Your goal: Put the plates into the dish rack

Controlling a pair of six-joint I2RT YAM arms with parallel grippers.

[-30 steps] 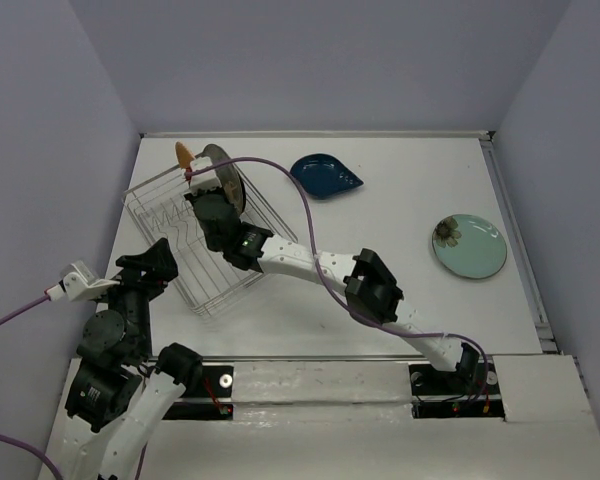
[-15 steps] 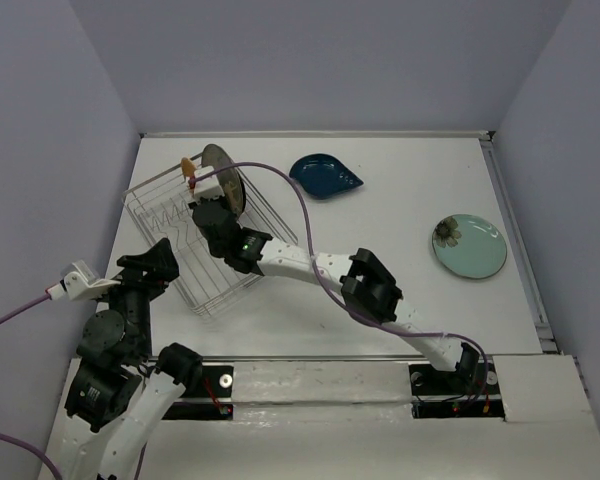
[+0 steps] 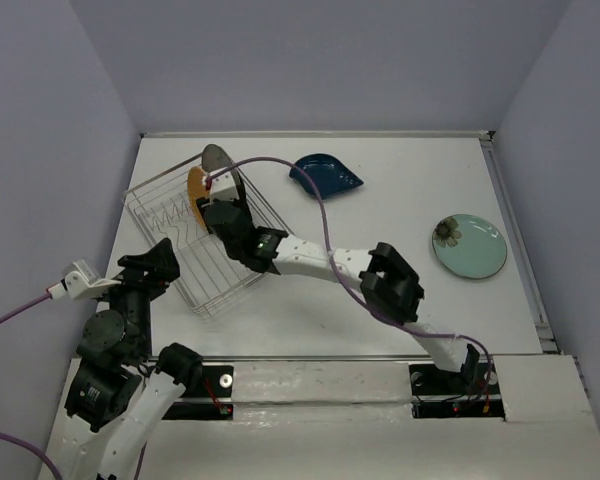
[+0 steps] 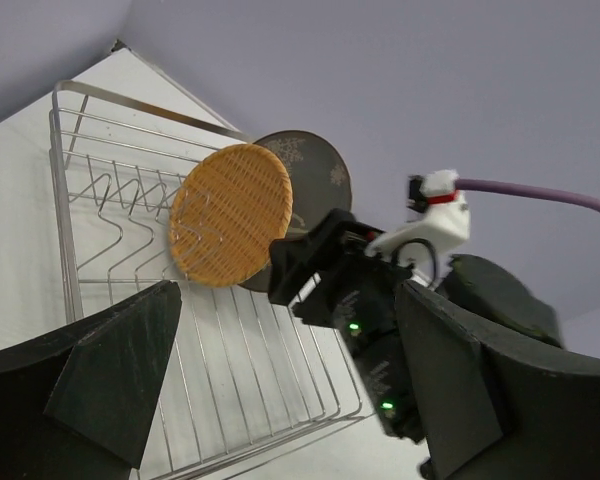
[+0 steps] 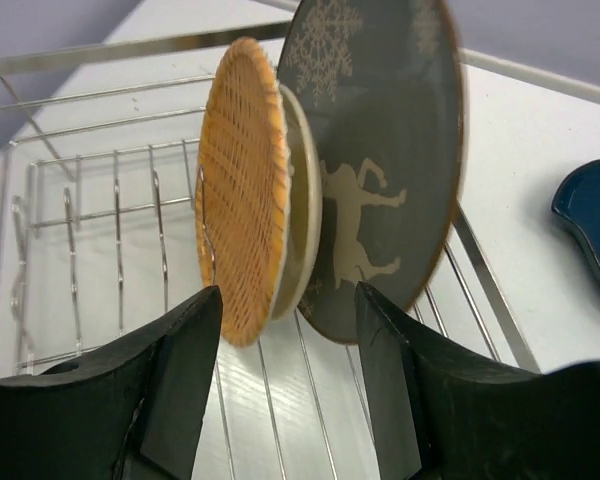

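Orange plate [image 5: 242,200] stands up in the dish rack [image 3: 212,283], right next to a cream plate, right claw [image 5: 288,300] open wide by its bottom edge, left claw [image 4: 285,300] open and empty.

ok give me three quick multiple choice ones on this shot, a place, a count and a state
1. Where is the orange plate? A stacked flat on another plate B upright in the dish rack beside a cream plate C hanging outside the rack
2. How many plates lie on the table outside the rack? A none B two C four
3. How is the left gripper? A open, empty B shut on a plate C shut on a wire
1 B: it stands on edge among the wires. 2 B: the dark blue leaf dish and the teal floral plate. 3 A: its fingers are spread, nothing between.
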